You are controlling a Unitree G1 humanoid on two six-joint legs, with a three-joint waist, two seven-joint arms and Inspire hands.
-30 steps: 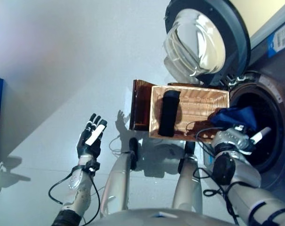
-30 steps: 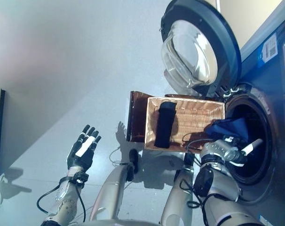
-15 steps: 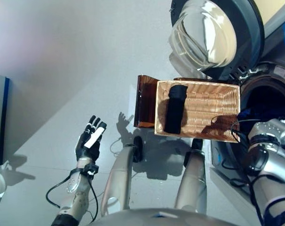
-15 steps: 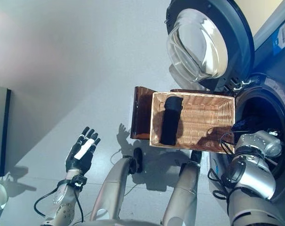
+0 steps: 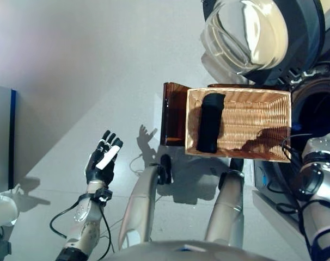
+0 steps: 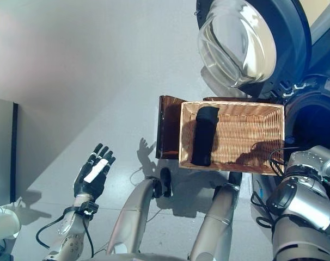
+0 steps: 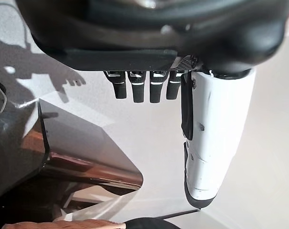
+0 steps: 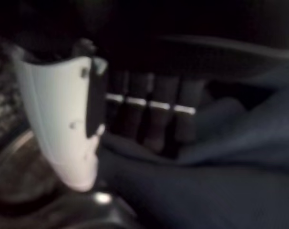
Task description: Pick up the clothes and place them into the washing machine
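While my right arm reaches into the washing machine (image 6: 317, 117), my right hand (image 8: 149, 119) sits inside the dark drum with dark blue cloth (image 8: 221, 176) lying against its fingers (image 8: 156, 125); I cannot tell whether they grip it. My left hand (image 5: 102, 160) hangs over the floor well to the left, fingers spread and holding nothing. A black rolled garment (image 5: 210, 122) lies in the wicker basket (image 5: 263, 109) beside the machine's mouth, below the open round door (image 6: 246, 41).
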